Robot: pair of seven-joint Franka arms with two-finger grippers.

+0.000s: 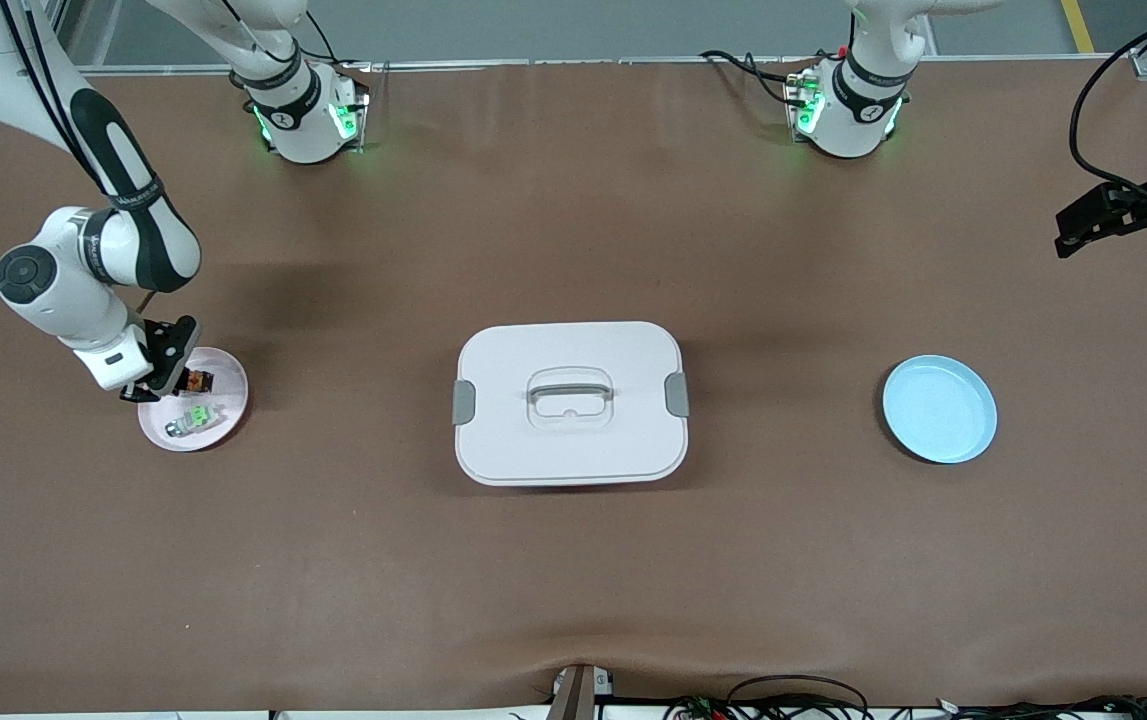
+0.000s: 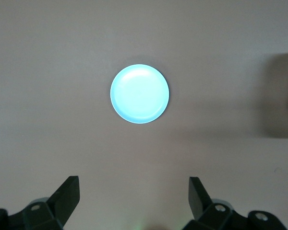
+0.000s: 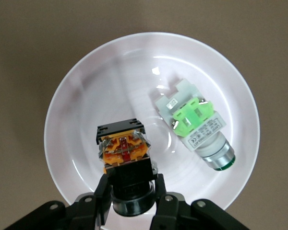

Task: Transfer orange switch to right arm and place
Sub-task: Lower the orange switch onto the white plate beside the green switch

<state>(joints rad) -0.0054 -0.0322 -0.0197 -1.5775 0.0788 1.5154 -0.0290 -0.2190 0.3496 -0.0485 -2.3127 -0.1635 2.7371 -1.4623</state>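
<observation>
The orange switch [image 3: 124, 152], a small black block with an orange part on top, sits over the pale pink plate [image 3: 86, 96] at the right arm's end of the counter [image 1: 573, 560], and the right gripper [image 3: 130, 189] is clenched around its dark round base. Whether the switch rests on the plate or hangs just above it cannot be told. On the same plate, at about two o'clock from the orange switch in the right wrist view, lies the grey-white switch with a green part [image 3: 194, 123], apart from it. The grip takes only the round lower end, so the blocky top could tip or twist in the fingers during a carry, and a loose hold might drop it onto the plate or knock the green switch. A white lidded box [image 1: 570, 402] with a grey handle stands in the middle of the counter; an arm moving low over it could strike the lid. The light blue plate [image 1: 939, 409] lies bare near the left arm's end. The left gripper [image 2: 134, 199] waits released, high above that blue plate. The green switch carries a small white label with tiny print, too small to read; no other writing is legible.
</observation>
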